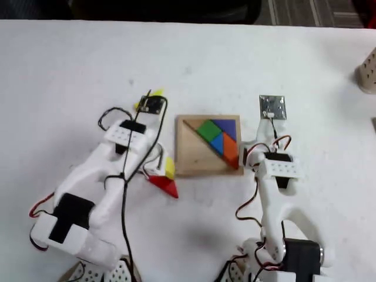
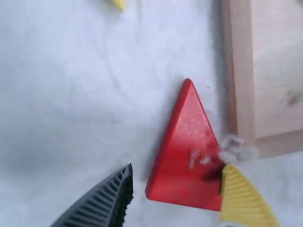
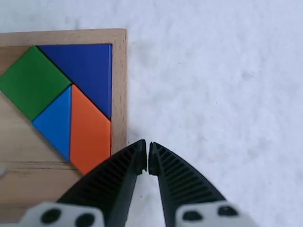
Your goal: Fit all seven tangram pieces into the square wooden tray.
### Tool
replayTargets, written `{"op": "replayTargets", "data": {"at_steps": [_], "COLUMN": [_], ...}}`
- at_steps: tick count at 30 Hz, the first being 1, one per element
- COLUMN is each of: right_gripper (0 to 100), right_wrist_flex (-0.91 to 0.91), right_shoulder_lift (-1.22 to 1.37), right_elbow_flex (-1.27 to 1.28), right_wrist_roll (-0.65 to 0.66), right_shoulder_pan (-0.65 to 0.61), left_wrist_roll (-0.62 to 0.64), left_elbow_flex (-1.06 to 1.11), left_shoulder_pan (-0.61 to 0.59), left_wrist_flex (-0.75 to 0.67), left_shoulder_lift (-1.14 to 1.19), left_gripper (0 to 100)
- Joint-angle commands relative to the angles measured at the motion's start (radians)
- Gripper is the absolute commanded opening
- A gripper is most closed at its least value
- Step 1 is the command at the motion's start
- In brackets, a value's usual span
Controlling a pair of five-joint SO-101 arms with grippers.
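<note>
A white table (image 1: 70, 70) spreads across the scene. Near its far right corner stands a beige object (image 1: 368, 71) dotted with holes, perhaps a peg holder. Beyond the far edge lies striped flooring (image 1: 317, 12).

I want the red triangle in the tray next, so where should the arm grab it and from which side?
Come straight down, since the red triangle lies flat on the table. Probably pinch across its two sloping edges near the pointed tip: there the wall of the tray stands apart.
</note>
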Motion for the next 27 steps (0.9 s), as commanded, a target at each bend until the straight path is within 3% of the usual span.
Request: {"op": "replayTargets", "data": {"at_steps": [1,19,27], "right_gripper": [1.7,1.7,1.7], "right_wrist_flex": [-0.021,-0.021,-0.021], "right_shoulder_lift": [-0.004,-0.004,-0.012], "right_elbow_flex": [-0.012,-0.012,-0.009], "right_wrist_roll": [0.017,0.071,0.071], "right_shoulder_pan": [-0.001,-0.012,-0.008], "left_wrist_roll": [0.035,0.040,0.095], "left_elbow_flex": [-0.012,-0.041,-0.313], "left_shoulder_pan": [-0.021,-0.008,-0.005], "left_wrist_flex": [0.002,0.035,0.262], "left_shoulder_lift": [0.015,0.054,0.343], "left_gripper": [30,31,34]}}
